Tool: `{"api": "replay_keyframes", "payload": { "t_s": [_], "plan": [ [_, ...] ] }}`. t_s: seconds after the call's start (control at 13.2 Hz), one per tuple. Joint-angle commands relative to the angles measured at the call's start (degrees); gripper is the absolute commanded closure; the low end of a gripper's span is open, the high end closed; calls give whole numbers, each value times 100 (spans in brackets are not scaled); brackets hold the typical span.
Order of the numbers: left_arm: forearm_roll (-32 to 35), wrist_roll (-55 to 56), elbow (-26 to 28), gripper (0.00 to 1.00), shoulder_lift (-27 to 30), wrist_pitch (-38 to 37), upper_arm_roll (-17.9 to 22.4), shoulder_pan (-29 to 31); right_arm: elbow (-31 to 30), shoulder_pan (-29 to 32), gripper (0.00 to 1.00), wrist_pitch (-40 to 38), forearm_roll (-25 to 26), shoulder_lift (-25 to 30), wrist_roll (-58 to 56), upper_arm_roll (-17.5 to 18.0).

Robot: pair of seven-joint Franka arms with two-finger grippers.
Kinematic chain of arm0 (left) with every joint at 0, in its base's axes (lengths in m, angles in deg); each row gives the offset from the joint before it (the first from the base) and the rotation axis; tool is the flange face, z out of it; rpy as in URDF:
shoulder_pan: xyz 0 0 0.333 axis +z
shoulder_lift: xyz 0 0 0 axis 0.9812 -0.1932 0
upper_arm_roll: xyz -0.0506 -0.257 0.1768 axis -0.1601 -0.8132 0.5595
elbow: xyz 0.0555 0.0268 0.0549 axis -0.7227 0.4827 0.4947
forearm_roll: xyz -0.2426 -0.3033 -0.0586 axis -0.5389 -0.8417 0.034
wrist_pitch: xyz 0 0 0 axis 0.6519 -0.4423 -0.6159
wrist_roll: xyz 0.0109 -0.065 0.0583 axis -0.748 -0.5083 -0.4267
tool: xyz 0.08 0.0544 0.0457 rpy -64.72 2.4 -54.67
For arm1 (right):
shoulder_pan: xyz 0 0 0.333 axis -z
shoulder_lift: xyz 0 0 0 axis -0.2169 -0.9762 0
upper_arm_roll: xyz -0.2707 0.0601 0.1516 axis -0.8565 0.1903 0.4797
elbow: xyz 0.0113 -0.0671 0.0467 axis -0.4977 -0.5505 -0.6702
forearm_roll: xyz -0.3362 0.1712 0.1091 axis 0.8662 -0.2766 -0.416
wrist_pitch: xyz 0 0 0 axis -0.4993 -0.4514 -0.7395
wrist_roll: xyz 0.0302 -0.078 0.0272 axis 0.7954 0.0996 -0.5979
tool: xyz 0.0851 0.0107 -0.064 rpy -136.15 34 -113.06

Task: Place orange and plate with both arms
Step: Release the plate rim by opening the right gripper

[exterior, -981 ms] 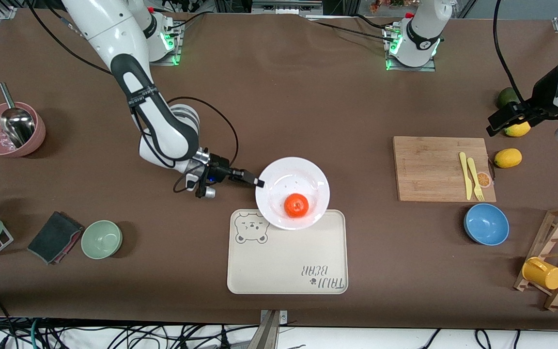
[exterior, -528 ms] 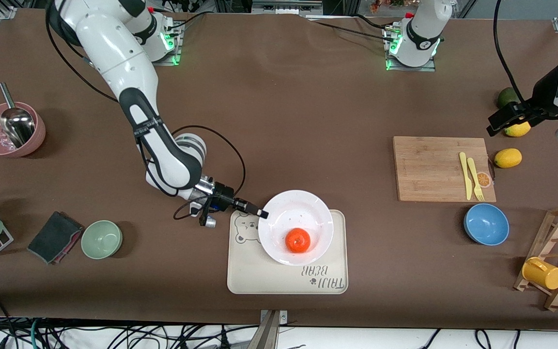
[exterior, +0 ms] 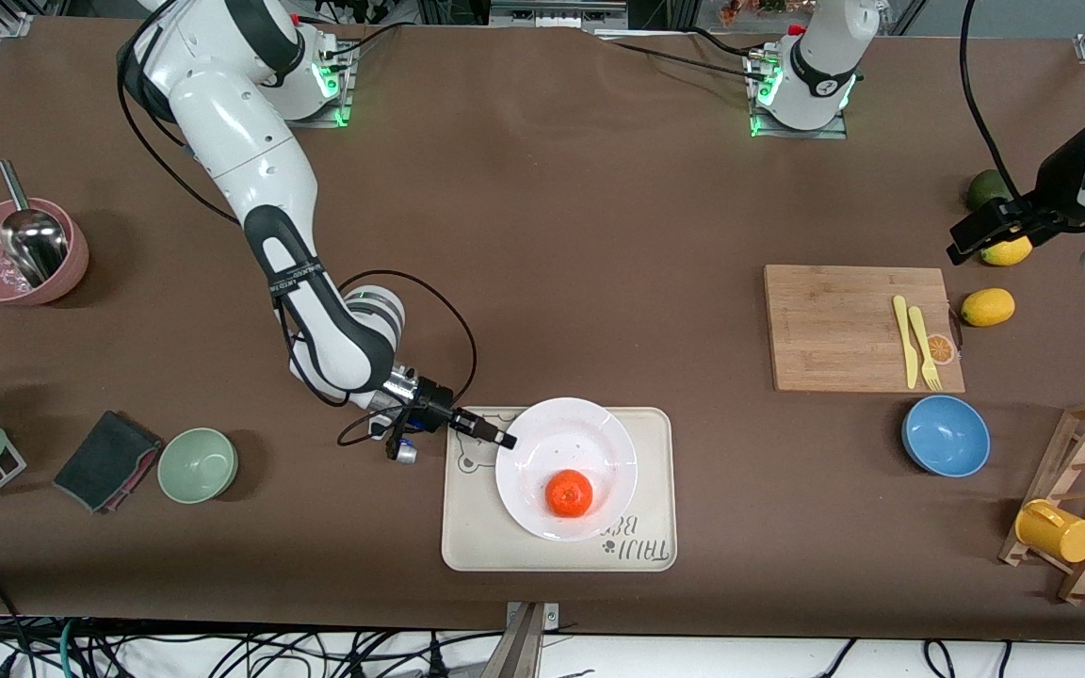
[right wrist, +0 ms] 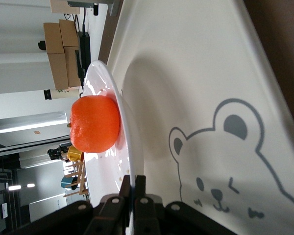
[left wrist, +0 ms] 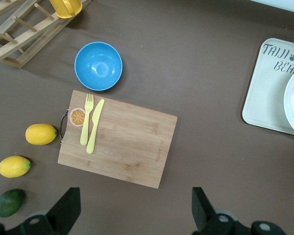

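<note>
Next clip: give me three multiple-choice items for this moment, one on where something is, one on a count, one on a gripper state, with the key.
1. Where is the orange?
A. on the cutting board
B. on the plate
C. in the blue bowl

2. How many yellow lemons lie toward the left arm's end of the table?
A. two
B. three
C. four

3. What is the right gripper doing?
A. hanging open over the green bowl
B. shut on a fork
C. shut on the plate's rim

Key:
1. B: the orange sits on the plate, over the bear-print tray.
2. A: one lemon and another lemon.
3. C: the right wrist view shows its fingers pinching the rim.
</note>
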Motion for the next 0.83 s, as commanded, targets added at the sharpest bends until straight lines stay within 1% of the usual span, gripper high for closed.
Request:
{"api": "replay_keyframes", "payload": {
  "t_s": [0.0, 0.3, 0.53, 0.68, 0.75],
  "plan": [
    [182, 14, -163, 0, -56, -146, -36, 26, 306, -43, 100, 51, 70, -217, 48, 19],
    [173, 14, -163, 0, -56, -137, -36, 26, 306, -86, 100, 51, 88, -296, -5, -7],
    [173, 14, -163, 0, -56, -146, -36, 35, 306, -201, 100, 51, 149, -340, 4, -156],
    [173, 14, -163, 0, -56, -146, -36, 35, 306, -210, 99, 51, 149, -366, 4, -157],
    [173, 14, -163, 0, -56, -146, -36, 35, 306, -210, 78, 51, 149, -384, 4, -157]
  ]
}}
